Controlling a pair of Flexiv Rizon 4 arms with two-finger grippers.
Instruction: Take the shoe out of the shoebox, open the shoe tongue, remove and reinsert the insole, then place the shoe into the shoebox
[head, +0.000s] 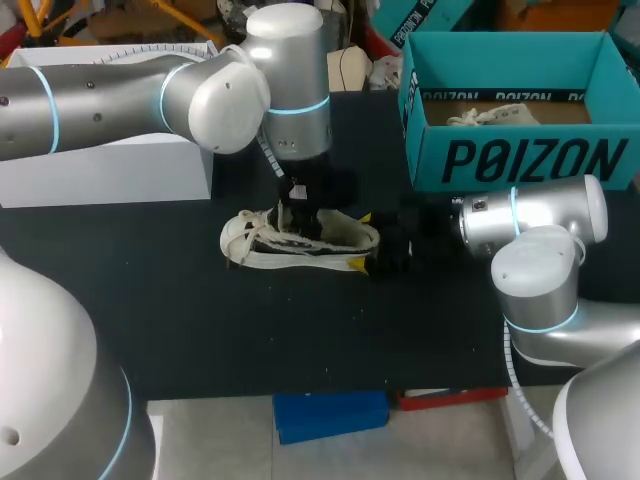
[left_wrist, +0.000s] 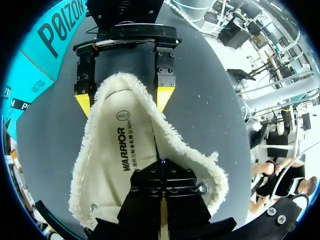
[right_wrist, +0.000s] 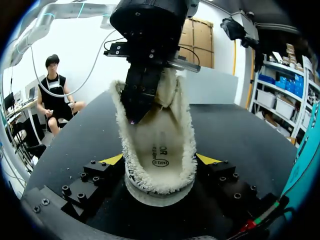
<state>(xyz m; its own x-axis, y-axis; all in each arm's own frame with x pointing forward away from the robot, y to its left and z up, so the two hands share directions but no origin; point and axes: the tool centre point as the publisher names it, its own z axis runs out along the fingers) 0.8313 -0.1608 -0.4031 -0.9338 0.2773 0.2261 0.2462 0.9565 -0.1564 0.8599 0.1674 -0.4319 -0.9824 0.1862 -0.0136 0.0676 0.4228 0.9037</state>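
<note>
**Position.** The shoe (head: 300, 245) lies on its sole on the black table (head: 200, 330), outside the shoebox (head: 520, 160), with its toe pointing away from the right jaws. The yellow-tipped right jaws stand to either side of the heel and pinch it between them. The right arm (head: 540, 240) lies low over the table behind them. The left jaws come down from above into the shoe's opening, just ahead of the right jaws. They are pressed together — whether a fold of lining is nipped between them cannot be told.

**Obstructions.** The left arm (head: 120, 95) and its wrist hang over the shoe's middle and hide that part from the head view.

**Surroundings.**
- The shoebox stands open-topped beside the right jaws, apart from the shoe. A second pale shoe (head: 490, 116) lies inside it.
- A white box (head: 110, 170) sits beyond the left jaws, at the table's edge.

**Materials.**
- The shoe's upper is pale cream and black, with a collar and lining of shaggy fleece.
- The insole (left_wrist: 120, 145) is smooth, flat and printed, and lies in place between the fleece walls.
- The shoebox is teal card with a brown inner floor.
- The table covering is matt black — lightly speckled.
</note>
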